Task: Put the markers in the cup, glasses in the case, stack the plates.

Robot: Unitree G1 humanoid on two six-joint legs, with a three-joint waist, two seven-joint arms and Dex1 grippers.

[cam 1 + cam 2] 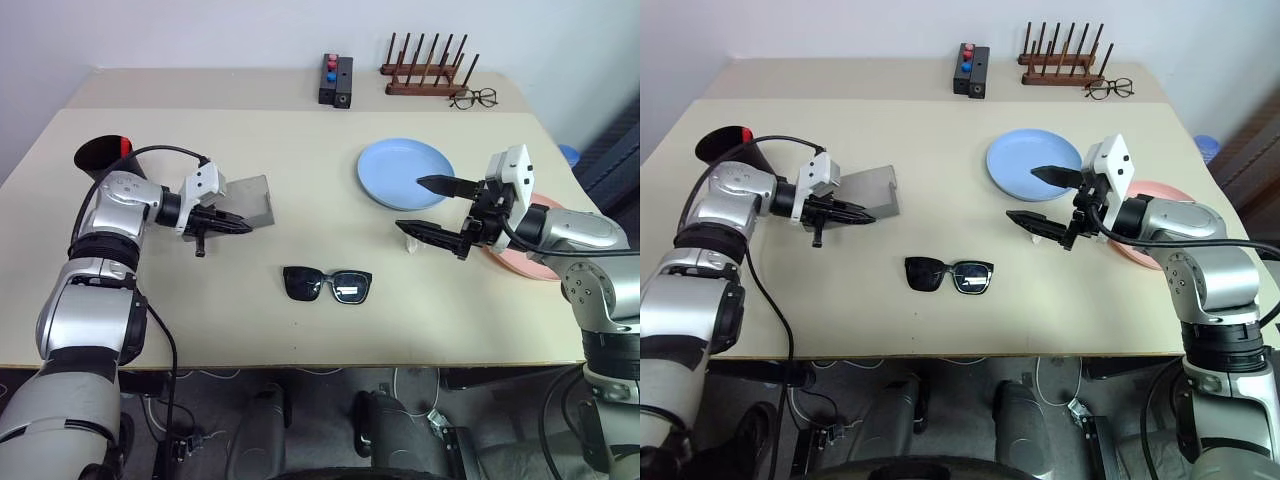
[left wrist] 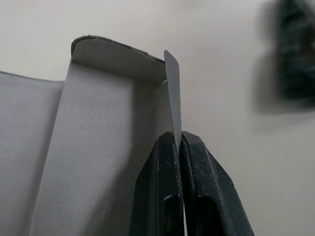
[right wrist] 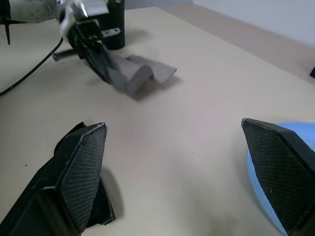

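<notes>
Left pincer [image 1: 238, 227] clamps case [image 1: 252, 200] wall | right pincer [image 1: 428, 208] spread | marker [image 1: 124, 147] in cup [image 1: 100, 156]

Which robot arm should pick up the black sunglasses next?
Probably the right. The right gripper is open and empty above the table, not far from the black sunglasses with dark lenses. The left gripper is shut on a wall of the grey box-like glasses case, so it's busy.
</notes>
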